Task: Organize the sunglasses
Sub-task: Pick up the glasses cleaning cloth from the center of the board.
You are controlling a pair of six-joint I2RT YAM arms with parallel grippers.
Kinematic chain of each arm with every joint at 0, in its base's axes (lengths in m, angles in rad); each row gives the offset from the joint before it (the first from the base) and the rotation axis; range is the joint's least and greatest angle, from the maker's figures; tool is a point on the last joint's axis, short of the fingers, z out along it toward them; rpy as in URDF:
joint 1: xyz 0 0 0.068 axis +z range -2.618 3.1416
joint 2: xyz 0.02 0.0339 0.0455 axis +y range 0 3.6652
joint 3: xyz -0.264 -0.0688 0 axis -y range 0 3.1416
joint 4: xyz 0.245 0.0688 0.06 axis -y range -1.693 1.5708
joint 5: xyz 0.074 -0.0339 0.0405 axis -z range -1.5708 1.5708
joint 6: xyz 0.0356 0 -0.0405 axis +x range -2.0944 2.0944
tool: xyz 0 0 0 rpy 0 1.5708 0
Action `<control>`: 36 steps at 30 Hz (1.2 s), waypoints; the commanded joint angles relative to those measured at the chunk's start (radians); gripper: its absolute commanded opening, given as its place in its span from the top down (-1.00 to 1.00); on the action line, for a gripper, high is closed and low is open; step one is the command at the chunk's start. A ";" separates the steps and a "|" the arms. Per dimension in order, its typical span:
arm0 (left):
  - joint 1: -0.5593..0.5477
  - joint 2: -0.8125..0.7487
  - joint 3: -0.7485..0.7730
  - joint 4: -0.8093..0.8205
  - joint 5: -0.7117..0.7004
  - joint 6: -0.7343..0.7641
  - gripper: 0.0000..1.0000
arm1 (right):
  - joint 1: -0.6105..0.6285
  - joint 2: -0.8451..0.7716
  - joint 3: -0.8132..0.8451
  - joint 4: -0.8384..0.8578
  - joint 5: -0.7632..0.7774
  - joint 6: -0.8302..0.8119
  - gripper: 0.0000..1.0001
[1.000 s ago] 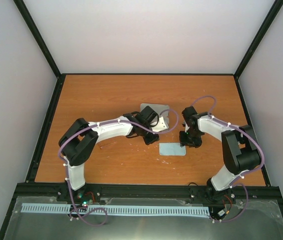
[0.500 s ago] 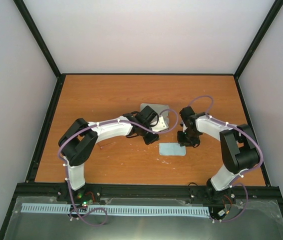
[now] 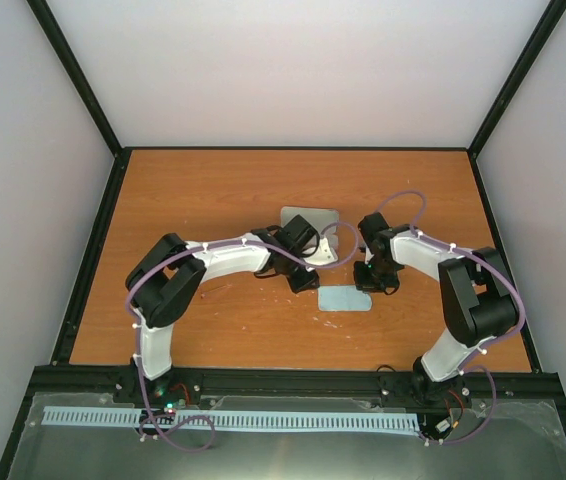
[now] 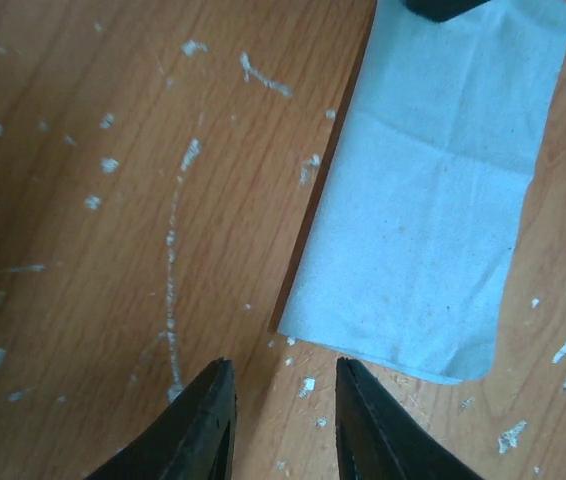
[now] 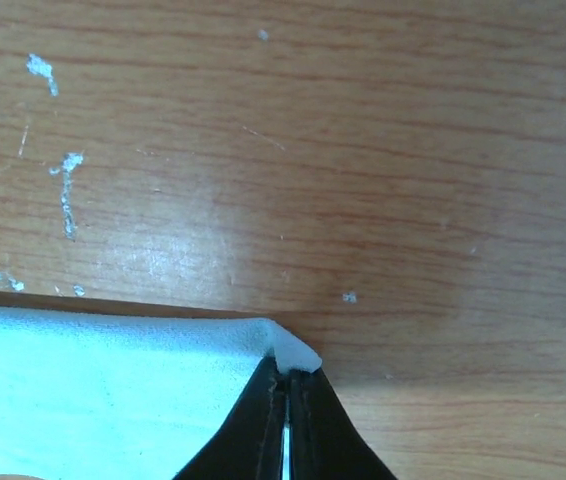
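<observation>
- The right gripper [image 5: 288, 378] is pinched fully closed on one corner of the light blue cloth [image 5: 93, 390]. In the right wrist view a tiny tip of fabric pokes up just above the closed fingers. The rest of the cloth spreads toward the lower left of the frame, flat on the wooden table [image 5: 363, 150].
- The left gripper [image 4: 283, 372] has only a narrow gap and nothing in it. It's low over bare wood, just beside the cloth's nearest corner, and the cloth fills the upper right of that view.
- From the top, the cloth sits mid-table between the two grippers. Just behind it is a pale rounded-corner object [image 3: 308, 218], partly covered by the left arm [image 3: 228, 258]. It might be the case, but I can't say for sure.
- I honestly can't find the sunglasses in any view. Amber frames on orange wood are hard to spot, and they could be hidden under that left arm, so I'm not guessing.
- My read is that the step in hand is lifting or folding the cloth by that pinched corner.
- To do it well:
  - The grip is only on the very tip of the fabric, so I'd peel it slow and low across the cloth, not yank it straight up.
  - The left gripper could press down on the near edge so the cloth doesn't slide.
  - The grippers are close together, and the dark shape at the top of the left wrist view is probably the right one, so leave some room.
</observation>
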 commanded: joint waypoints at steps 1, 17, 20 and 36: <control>-0.001 0.041 0.032 -0.011 0.031 0.005 0.40 | 0.011 0.029 -0.024 0.007 0.013 0.010 0.77; -0.004 0.056 0.046 -0.020 0.051 0.001 0.42 | 0.011 0.050 0.012 -0.016 0.029 0.001 0.81; -0.010 0.059 0.048 -0.022 0.062 0.002 0.42 | 0.012 0.049 0.004 -0.013 0.031 0.002 0.93; -0.050 0.122 0.075 -0.021 0.057 0.004 0.43 | 0.011 0.024 0.002 -0.011 0.030 0.007 0.94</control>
